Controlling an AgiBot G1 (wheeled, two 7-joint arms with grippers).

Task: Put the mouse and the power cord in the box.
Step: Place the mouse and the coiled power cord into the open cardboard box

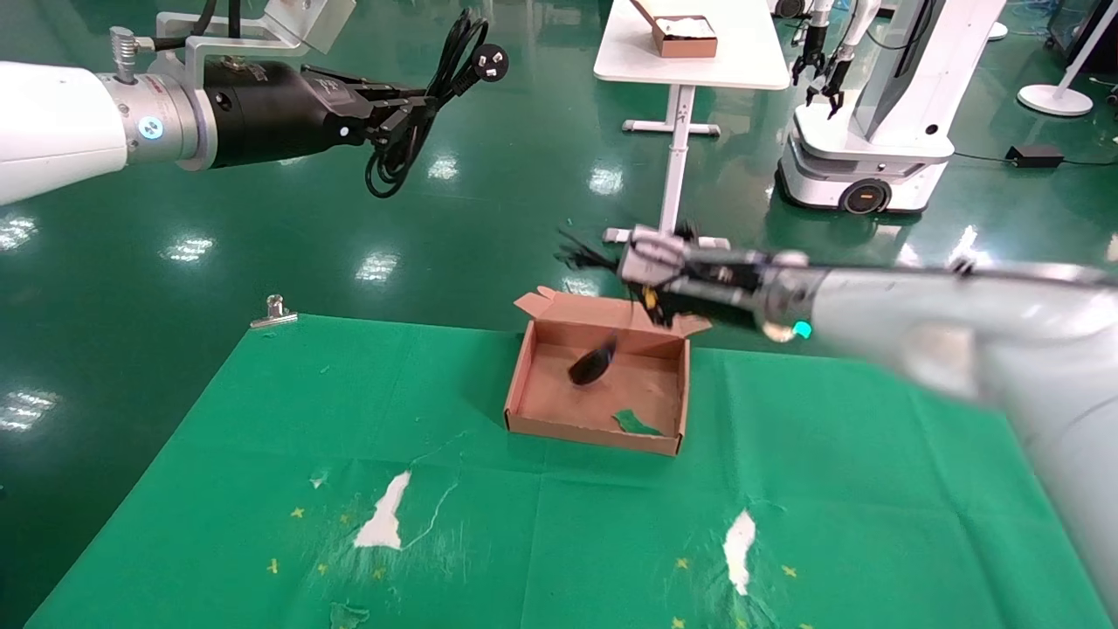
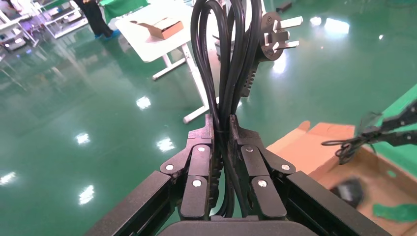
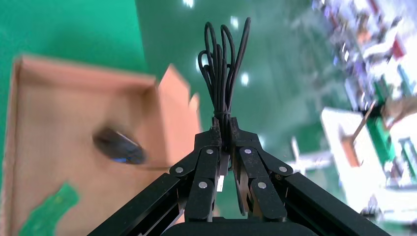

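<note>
Jaws of the left gripper [image 2: 222, 129] are closed on the looped power cord [image 2: 226, 69], held high above the floor, well to the left of and apart from the box [image 1: 559, 418]; its three-pin plug [image 2: 275, 37] sticks out beyond the loops. Jaws of the right gripper [image 3: 222, 129], above the box's far edge, are pinched on a bundle of thin black cable [image 3: 223, 64]. The mouse [image 1: 594, 362] hangs below on that cable, over the box floor; whether it touches the cardboard cannot be told. A green scrap [image 1: 636, 424] lies in the near right corner. The box rests on a green cloth [image 1: 262, 437] with torn white patches. Beyond, on a glossy green floor, stand a white table [image 1: 690, 52] and another robot [image 1: 873, 114].
</note>
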